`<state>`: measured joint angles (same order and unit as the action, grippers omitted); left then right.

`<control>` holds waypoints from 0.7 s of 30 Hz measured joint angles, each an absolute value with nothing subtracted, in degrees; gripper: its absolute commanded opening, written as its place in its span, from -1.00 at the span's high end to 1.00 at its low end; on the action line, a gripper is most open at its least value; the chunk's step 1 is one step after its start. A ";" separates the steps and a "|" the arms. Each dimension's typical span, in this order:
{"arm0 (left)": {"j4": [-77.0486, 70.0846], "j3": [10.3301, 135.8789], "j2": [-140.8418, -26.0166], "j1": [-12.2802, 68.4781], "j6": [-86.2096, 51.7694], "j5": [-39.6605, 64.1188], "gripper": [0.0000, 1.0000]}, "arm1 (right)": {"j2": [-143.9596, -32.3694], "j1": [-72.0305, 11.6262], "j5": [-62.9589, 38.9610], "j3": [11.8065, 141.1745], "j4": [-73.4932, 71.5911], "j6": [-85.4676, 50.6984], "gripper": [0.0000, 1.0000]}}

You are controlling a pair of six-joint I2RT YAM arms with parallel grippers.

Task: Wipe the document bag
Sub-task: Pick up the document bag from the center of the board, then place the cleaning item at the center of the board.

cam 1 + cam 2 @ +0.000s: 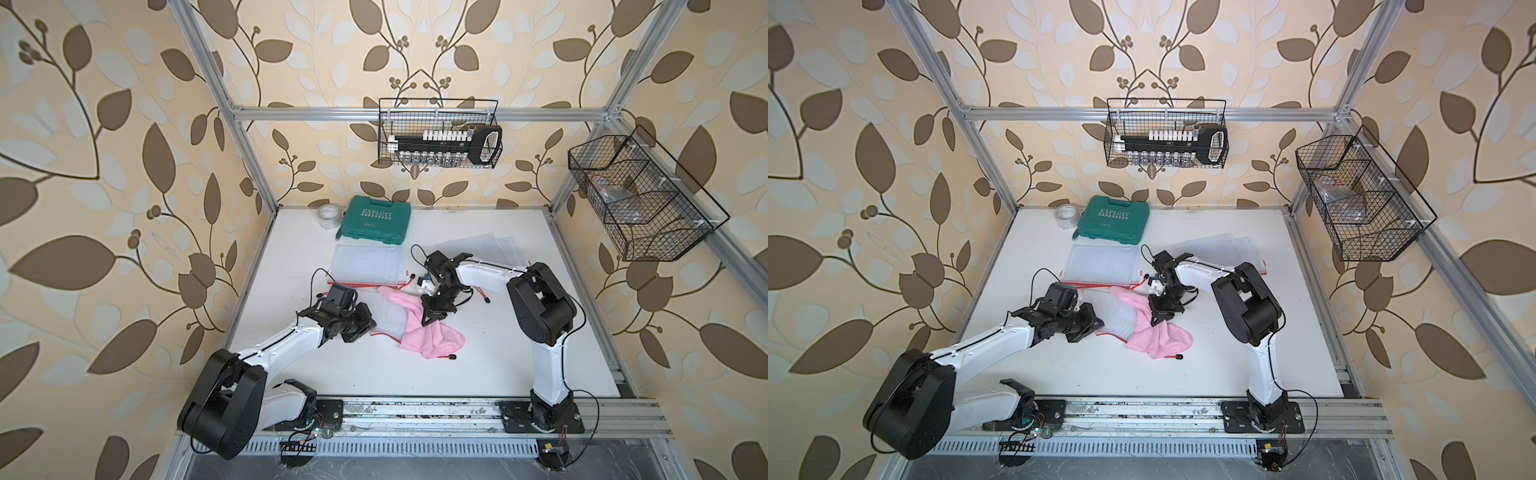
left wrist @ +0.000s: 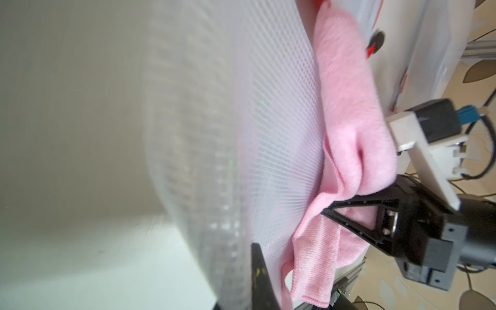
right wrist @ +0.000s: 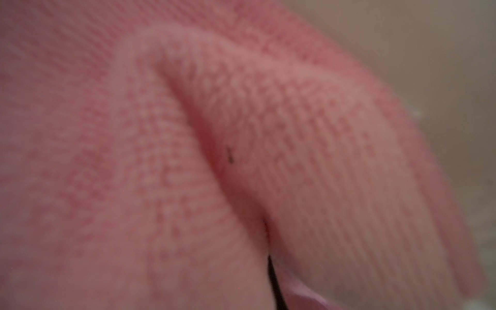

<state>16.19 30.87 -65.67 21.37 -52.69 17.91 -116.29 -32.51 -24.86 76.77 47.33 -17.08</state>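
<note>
The mesh document bag (image 1: 388, 316) lies mid-way across the white table (image 1: 498, 353), between the two arms. The left gripper (image 1: 371, 325) is clamped on its left edge. The right gripper (image 1: 427, 319) pinches a pink cloth (image 1: 436, 338) draped over the bag's other end.

You face cream walls (image 1: 124, 137) with brown leaves inside a metal frame (image 1: 251, 158). One wire basket (image 1: 386, 124) hangs on the back rail (image 1: 311, 111), a second basket (image 1: 648, 245) at the right. The white tabletop (image 1: 540, 353) is evenly lit; the floor (image 1: 415, 469) below looks dark, perhaps stone.
</note>
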 measured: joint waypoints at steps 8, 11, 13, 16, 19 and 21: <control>30.76 37.87 -55.90 17.39 -51.22 8.10 1.00 | -110.15 -33.45 -12.58 71.57 49.84 -17.26 0.82; 33.41 41.74 -55.75 16.80 -50.59 6.85 1.00 | -109.71 -35.38 -10.35 71.59 50.70 -16.86 -0.60; 34.74 44.05 -54.54 16.78 -49.91 5.63 1.00 | -108.75 -37.06 -9.47 71.57 51.81 -16.56 -0.93; 37.69 48.88 -50.81 16.40 -48.60 3.03 1.00 | -106.02 -39.03 -9.39 71.55 53.41 -16.05 -0.97; 39.40 55.37 -48.95 16.36 -46.76 0.58 1.00 | -101.75 -39.35 -9.39 71.55 54.89 -15.97 -0.97; 39.27 58.17 -48.73 16.05 -45.80 -0.38 1.00 | -99.50 -39.27 -9.37 71.53 55.61 -15.94 -0.94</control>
